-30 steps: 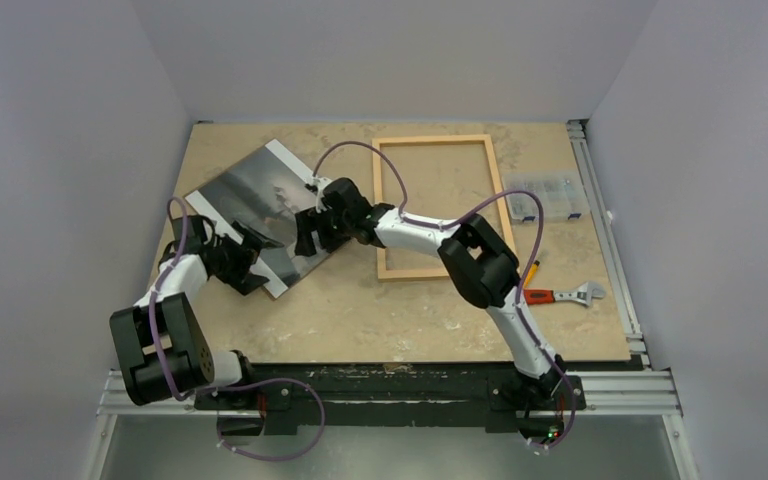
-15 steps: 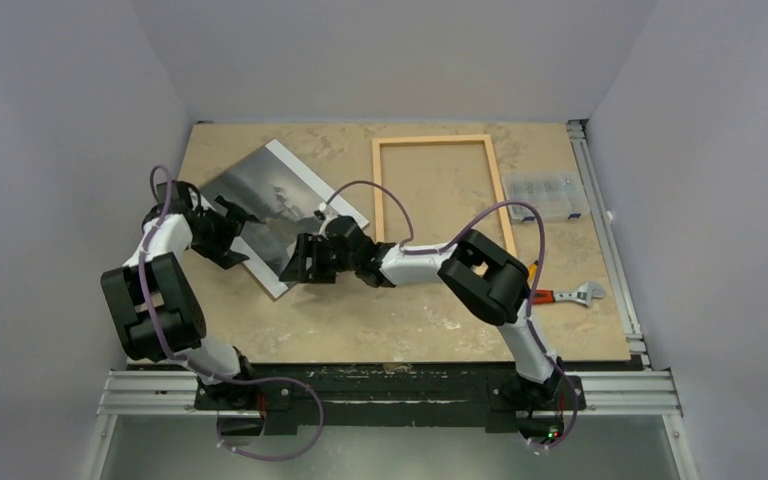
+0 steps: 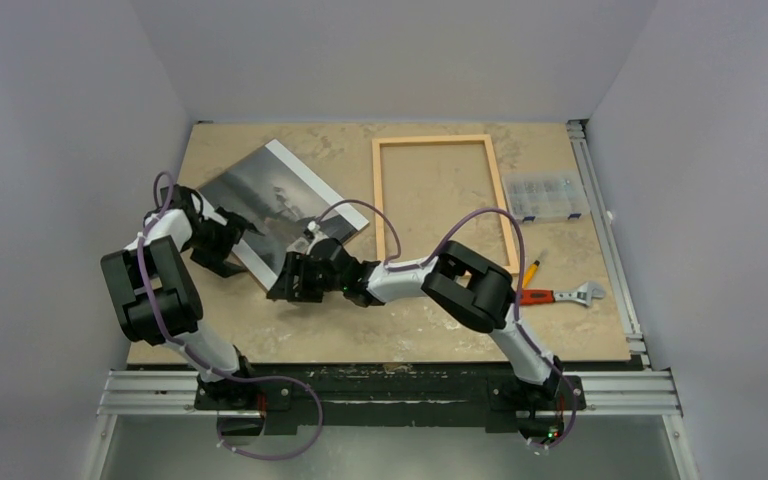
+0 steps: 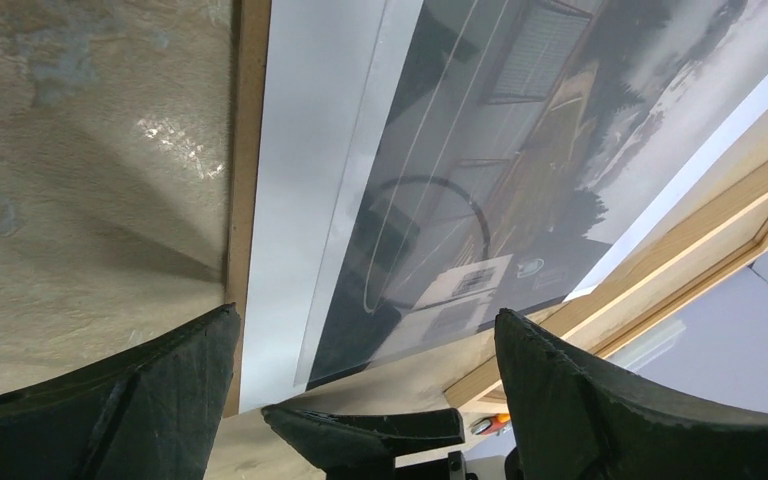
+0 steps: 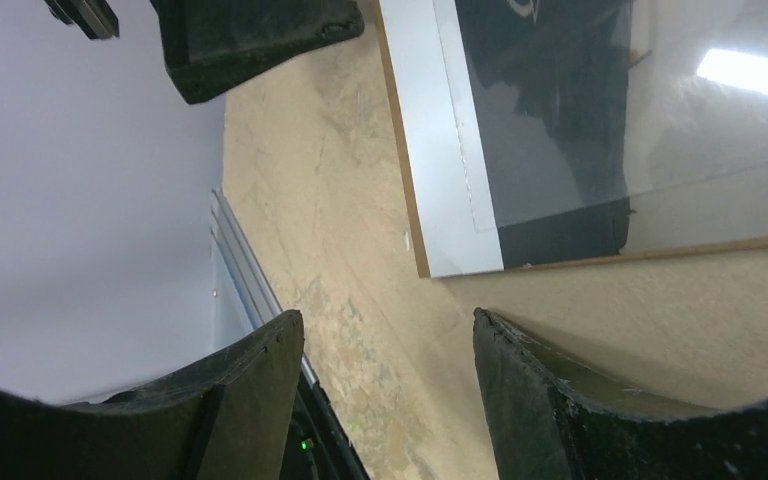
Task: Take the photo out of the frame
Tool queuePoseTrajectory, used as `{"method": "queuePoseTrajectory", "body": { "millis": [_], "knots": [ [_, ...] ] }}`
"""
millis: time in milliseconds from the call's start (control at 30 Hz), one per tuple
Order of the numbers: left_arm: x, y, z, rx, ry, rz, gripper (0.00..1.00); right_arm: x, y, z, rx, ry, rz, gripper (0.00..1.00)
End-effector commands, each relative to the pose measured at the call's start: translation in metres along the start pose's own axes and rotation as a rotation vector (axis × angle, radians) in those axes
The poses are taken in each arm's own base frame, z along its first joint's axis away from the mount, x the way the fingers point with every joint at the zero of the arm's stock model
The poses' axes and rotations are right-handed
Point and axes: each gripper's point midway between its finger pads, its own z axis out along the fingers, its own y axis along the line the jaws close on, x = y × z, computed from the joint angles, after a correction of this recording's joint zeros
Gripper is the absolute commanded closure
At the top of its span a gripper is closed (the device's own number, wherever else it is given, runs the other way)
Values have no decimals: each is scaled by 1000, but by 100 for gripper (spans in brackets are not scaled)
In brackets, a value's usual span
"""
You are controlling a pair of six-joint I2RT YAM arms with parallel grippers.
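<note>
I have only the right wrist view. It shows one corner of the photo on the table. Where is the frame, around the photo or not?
Observer: Not around it. The frame lies empty on the table, to the right of the photo.
Operator: A black finger is at the top of my view. Whose is it?
Observer: It belongs to the left pincer, which is open at the photo's left long side and holds nothing.
Operator: What lies further to the right?
Observer: A wrench and a clear box, both right of the frame.
</note>
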Motion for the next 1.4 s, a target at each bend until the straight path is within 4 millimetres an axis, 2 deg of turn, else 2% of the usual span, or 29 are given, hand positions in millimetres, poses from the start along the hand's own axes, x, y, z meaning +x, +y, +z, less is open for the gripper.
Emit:
{"method": "queuePoseTrajectory", "body": {
  "millis": [0,267,500,833,1000,1133,1367],
  "knots": [
    [-3,4,3,-20,2,-2,5,-10,-7,12,43,-64,-5,38],
    [-3,3,4,-15,11,-2,5,-13,3,20,13,-72,-23,38],
    [-5,-1,-6,-4,-10,33,6,-14,13,23,-19,-53,-114,37],
    [-4,6,-16,-25,-52,56,5,-22,37,13,-102,-81,-285,37],
    [-2,7,-27,-22,-96,79,5,-30,47,10,-120,-95,-353,37],
    [6,8,-34,-4,-103,109,4,-31,55,9,-140,-91,-370,37],
    [28,16,-25,48,-35,107,4,-32,62,7,-162,-88,-378,37]
  ]
}}
